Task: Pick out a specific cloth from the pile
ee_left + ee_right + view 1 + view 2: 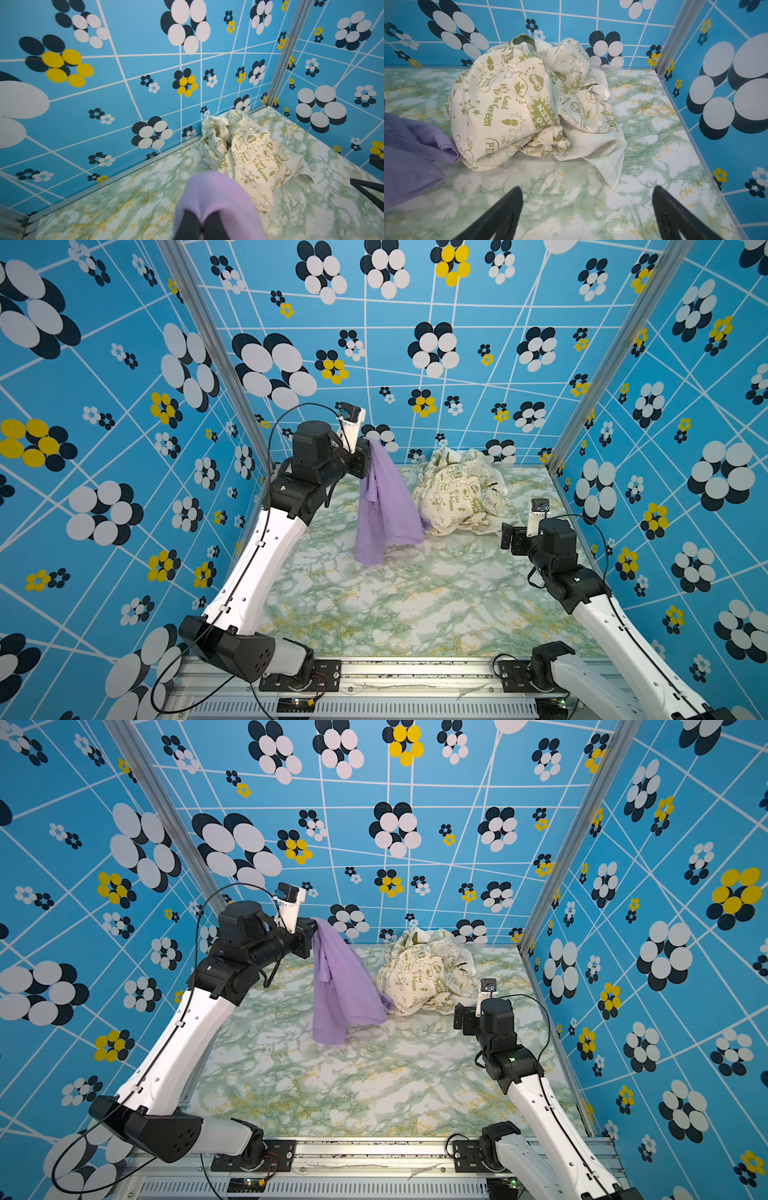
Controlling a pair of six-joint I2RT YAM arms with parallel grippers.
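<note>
The cloth (386,506) (340,982) is plain lavender and hangs in a long drape from my left gripper (365,448) (312,925), which is raised at the back left. Its lower end rests on the table, and one corner touches the foot of the pile. In the left wrist view the black jaws of my left gripper (201,224) are shut on the cloth (216,193). The pile (457,493) (428,973) (519,99) is a cream mound with green cartoon print at the back. My right gripper (505,535) (587,188) stands open and empty, low, just in front of the pile.
The green marble-patterned table (415,605) is boxed in by blue flowered walls on three sides. Metal posts (582,377) stand at the back corners. An aluminium rail (415,668) with both arm bases runs along the front edge.
</note>
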